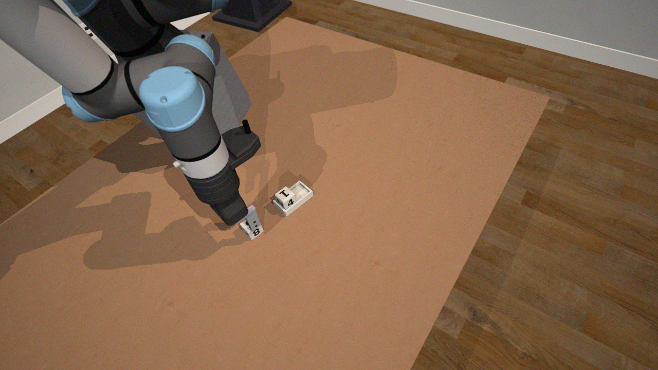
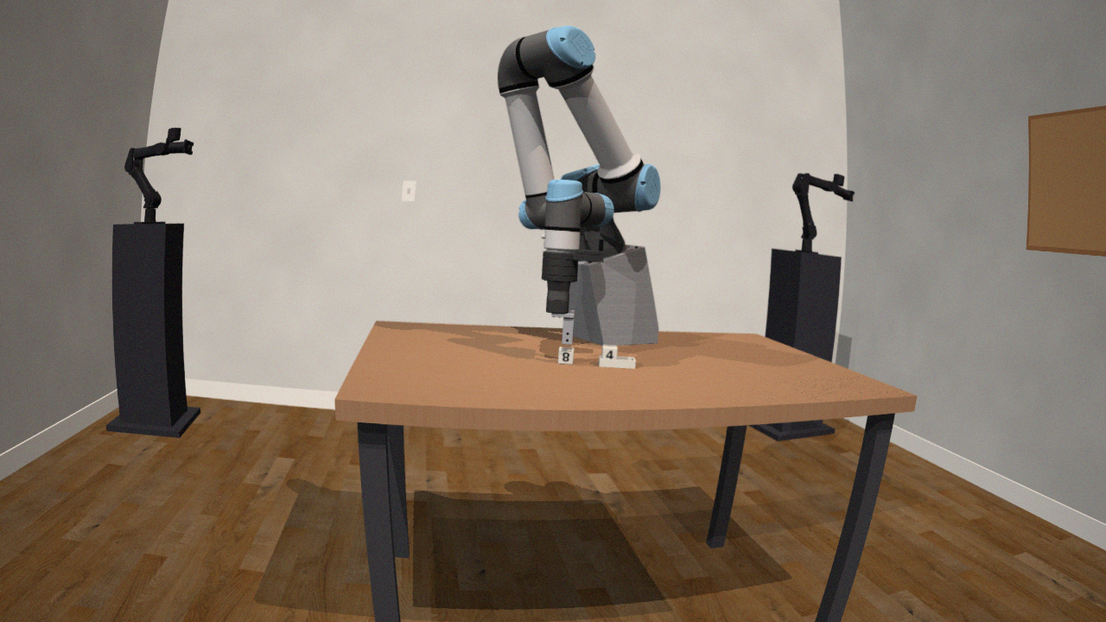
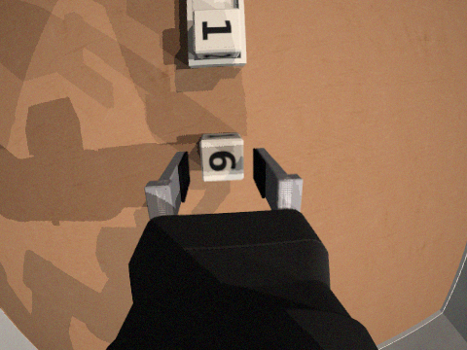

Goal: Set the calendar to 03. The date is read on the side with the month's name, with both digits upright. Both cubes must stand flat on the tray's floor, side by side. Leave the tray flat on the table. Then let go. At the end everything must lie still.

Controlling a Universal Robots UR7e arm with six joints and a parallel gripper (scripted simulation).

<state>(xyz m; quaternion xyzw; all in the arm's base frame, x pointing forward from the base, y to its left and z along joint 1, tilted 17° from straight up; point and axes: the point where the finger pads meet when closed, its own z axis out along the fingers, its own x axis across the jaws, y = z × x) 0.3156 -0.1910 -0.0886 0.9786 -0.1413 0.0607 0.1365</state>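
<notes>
Calendar, not yet at 03: one cube in its tray, one outside.

Nearest the exterior view, the loose cube (image 1: 251, 230) (image 2: 566, 355) (image 3: 222, 157) rests on the table (image 1: 368, 276) (image 2: 619, 386) (image 3: 341, 122) beside the tray (image 1: 298, 202) (image 2: 619, 363) (image 3: 217, 62), 8 on its side and a 6-or-9 digit on top; the seated cube (image 1: 284, 198) (image 2: 609, 353) (image 3: 217, 32) stands in one end of the tray, 4 on its side and 1 on top, the other end unfilled. Above the loose cube, the gripper (image 1: 252, 218) (image 2: 568, 333) (image 3: 221, 164) has its fingers spread, pinching nothing. No month's name is legible. Left to do, I judge: grasp and turn the loose cube, likely re-turn the seated one, set both side by side, release.
</notes>
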